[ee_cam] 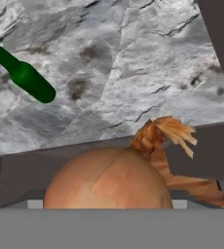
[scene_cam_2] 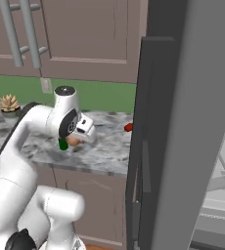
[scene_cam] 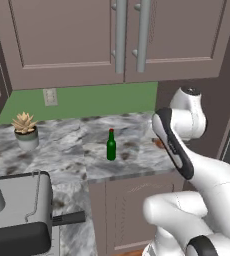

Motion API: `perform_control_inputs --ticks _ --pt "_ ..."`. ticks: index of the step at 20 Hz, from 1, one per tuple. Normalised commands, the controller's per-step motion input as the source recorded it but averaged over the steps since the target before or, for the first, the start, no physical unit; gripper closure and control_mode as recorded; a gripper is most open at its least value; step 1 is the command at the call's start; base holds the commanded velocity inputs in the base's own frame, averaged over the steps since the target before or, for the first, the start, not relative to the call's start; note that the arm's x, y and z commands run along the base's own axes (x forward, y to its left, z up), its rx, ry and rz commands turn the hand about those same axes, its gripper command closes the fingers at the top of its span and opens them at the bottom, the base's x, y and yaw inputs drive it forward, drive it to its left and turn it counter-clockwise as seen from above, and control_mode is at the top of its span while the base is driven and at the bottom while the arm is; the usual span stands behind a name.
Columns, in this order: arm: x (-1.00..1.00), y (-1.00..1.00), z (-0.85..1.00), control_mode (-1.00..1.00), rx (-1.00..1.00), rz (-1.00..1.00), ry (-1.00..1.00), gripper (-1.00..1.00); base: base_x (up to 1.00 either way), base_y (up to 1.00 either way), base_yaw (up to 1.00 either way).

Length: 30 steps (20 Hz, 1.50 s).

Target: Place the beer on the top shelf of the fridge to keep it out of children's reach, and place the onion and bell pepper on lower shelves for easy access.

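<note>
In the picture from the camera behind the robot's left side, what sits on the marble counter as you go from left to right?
Potted succulent → the beer → the robot's white arm, which rises in front of the counter's right end.

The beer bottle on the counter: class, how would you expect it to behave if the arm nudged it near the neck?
The beer stands upright on a narrow base with a tall neck, so a high push would probably tip it. Once down, its round body would likely roll across the flat marble counter. It looks like smooth glass, so probably slippery and breakable.
</note>
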Motion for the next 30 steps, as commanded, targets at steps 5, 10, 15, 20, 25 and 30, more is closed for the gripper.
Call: perform_control_inputs --ticks 5,10,15,20,25,30 --pt "-0.61 0.02 0.63 -1.0 -0.05 0.0 -0.28 1.0 0.0 0.0 0.0" --pt "-0.51 0.03 0.68 -1.0 -0.06 0.02 -0.26 1.0 0.0 0.0 0.0" --pt "-0.45 0.17 0.74 -1.0 -0.09 0.0 -0.18 1.0 0.0 0.0 0.0" --pt "-0.37 0.0 0.61 -1.0 -0.03 0.0 -0.13 1.0 0.0 0.0 0.0" --pt "-0.27 0.02 0.7 -1.0 -0.01 0.0 -0.13 1.0 0.0 0.0 0.0" --pt "-0.38 0.02 0.49 -1.0 -0.04 0.0 -0.08 1.0 0.0 0.0 0.0"
